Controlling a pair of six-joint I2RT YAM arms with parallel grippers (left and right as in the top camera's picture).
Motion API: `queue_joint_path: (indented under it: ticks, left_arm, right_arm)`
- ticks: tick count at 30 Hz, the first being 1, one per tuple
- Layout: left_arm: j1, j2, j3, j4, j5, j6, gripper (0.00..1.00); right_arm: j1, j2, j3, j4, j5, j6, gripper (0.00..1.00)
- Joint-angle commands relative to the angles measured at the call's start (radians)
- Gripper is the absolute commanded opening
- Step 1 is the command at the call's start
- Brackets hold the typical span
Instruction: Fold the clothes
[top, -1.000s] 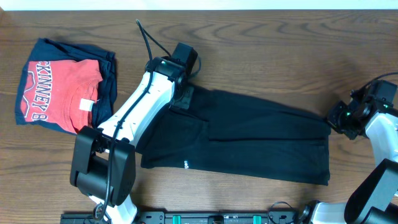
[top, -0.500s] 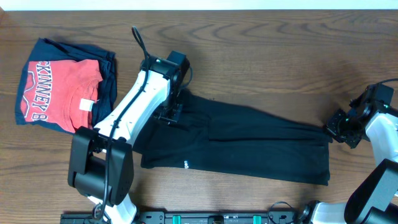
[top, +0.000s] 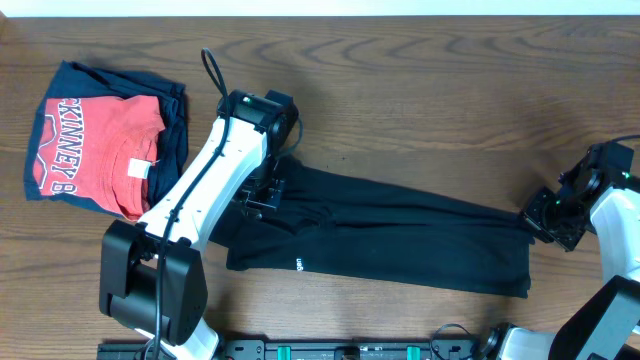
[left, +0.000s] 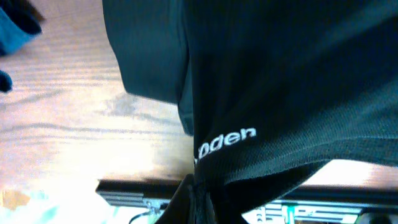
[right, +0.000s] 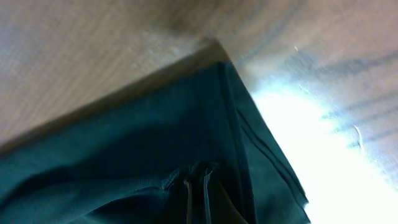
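We have the shirt (top: 400, 235) lying as a long dark band across the middle of the table (top: 420, 80), and by the look of it already doubled lengthwise. Its lower edge rests flat on the wood, with the white mark (top: 298, 265) near the bottom left. We hold its upper edge at both ends. The left gripper (top: 262, 192) is pinched on the fabric at the left end, and the left wrist view shows the white lettering (left: 227, 142) just above where the cloth is nipped. The right gripper (top: 541, 218) is clamped on the far right corner, where the right wrist view shows cloth bunched between the fingertips. We judge this two-point hold is meant to keep the upper edge taut and straight, so it can be carried over the lower half in one line. A slack edge would sag and wrinkle the fold. At the far left the red T-shirt (top: 95, 145) sits folded on the navy garment (top: 175, 105), apart from the shirt, likely parked there to leave us room to work
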Motion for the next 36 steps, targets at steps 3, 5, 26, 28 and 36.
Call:
queue_joint_path:
  ticks: [3, 5, 26, 28, 36]
  left_arm:
    - [0.005, -0.013, -0.041, -0.048, 0.0, -0.012, 0.06]
    - [0.005, -0.014, -0.045, -0.061, 0.0, -0.012, 0.06]
    - [0.005, -0.014, -0.091, -0.085, 0.018, -0.012, 0.47]
    - [0.005, -0.014, -0.092, -0.042, 0.018, -0.012, 0.53]
    - [0.005, -0.013, -0.15, 0.268, 0.041, -0.011, 0.58]
  right_arm:
    - [-0.008, -0.013, 0.003, -0.032, 0.118, -0.01, 0.01]
    - [-0.008, -0.013, 0.003, -0.04, 0.129, 0.005, 0.01]
    - [-0.008, -0.013, 0.003, -0.047, 0.142, 0.01, 0.51]
    - [-0.008, -0.013, 0.003, -0.039, 0.135, 0.012, 0.56]
    - [-0.008, -0.013, 0.003, 0.019, 0.021, 0.011, 0.51]
